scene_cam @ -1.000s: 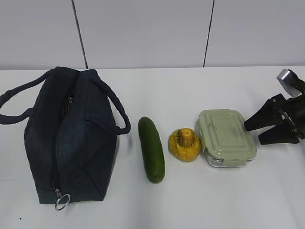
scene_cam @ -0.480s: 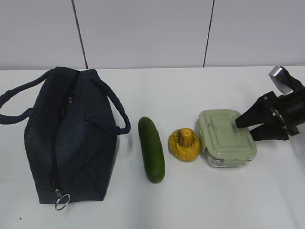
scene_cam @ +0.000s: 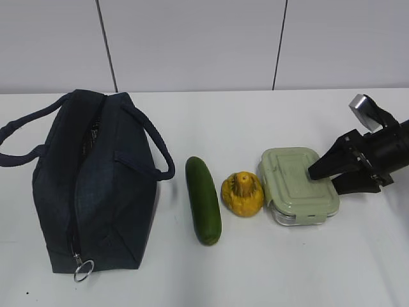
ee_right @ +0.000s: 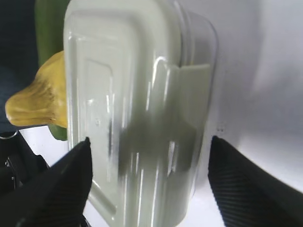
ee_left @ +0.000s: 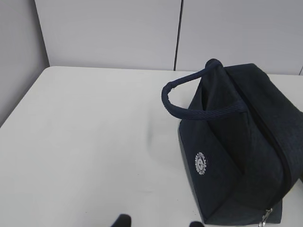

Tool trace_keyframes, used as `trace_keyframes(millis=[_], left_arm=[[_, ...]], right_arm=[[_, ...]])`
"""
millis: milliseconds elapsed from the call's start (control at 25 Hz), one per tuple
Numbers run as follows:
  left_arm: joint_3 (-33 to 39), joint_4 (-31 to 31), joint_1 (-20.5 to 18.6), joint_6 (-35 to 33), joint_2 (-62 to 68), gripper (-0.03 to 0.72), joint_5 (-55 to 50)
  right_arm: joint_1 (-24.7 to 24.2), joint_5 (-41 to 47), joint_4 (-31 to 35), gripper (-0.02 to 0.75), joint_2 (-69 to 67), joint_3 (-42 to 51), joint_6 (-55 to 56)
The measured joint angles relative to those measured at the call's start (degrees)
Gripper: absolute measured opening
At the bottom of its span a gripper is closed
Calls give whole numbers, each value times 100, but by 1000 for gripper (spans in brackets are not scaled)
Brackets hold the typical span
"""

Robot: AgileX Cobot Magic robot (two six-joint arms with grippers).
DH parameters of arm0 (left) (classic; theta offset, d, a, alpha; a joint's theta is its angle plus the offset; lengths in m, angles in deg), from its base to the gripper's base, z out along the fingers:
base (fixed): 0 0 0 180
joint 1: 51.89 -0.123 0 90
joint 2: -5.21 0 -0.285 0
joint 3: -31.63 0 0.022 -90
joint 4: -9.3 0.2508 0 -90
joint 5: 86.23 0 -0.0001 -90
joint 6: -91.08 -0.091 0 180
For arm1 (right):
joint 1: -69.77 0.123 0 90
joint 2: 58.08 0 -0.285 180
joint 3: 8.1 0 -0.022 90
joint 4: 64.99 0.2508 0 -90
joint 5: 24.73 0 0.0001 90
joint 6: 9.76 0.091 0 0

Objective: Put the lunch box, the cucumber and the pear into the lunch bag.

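The lunch box (scene_cam: 295, 185) with a pale green lid sits right of the yellow pear (scene_cam: 243, 194), which touches its left side. The dark green cucumber (scene_cam: 203, 200) lies left of the pear. The navy lunch bag (scene_cam: 96, 179) stands at the left, its ring pull (scene_cam: 83, 270) at the near end. My right gripper (scene_cam: 324, 181) is open, its fingers straddling the lunch box's right end. In the right wrist view the lunch box (ee_right: 137, 104) fills the space between the fingers (ee_right: 246, 184). My left gripper (ee_left: 159, 222) is open over bare table beside the lunch bag (ee_left: 236, 151).
The table (scene_cam: 255, 128) is white with a grey wall behind it. The bag's two handles (scene_cam: 153, 147) loop out to either side. The pear (ee_right: 38, 101) and cucumber (ee_right: 49, 14) show beyond the lunch box in the right wrist view.
My right gripper has moved left onto the lunch box's right end. The lunch box and the pear have shifted a little to the left.
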Motion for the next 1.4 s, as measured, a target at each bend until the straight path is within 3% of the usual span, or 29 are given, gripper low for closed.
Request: trace_keyframes(millis=[280, 720, 920, 1400], left_arm=[[0, 0, 0, 0, 0, 238, 0], [0, -6, 0, 0, 0, 238, 0], [0, -71, 0, 0, 0, 238, 0], [-40, -1135, 0, 0, 659, 238, 667]], right_arm=[[0, 0, 0, 564, -48, 0, 10], [0, -21, 0, 388, -48, 0, 10], [0, -21, 0, 357, -48, 0, -4], [0, -43, 64, 345, -48, 0, -41]])
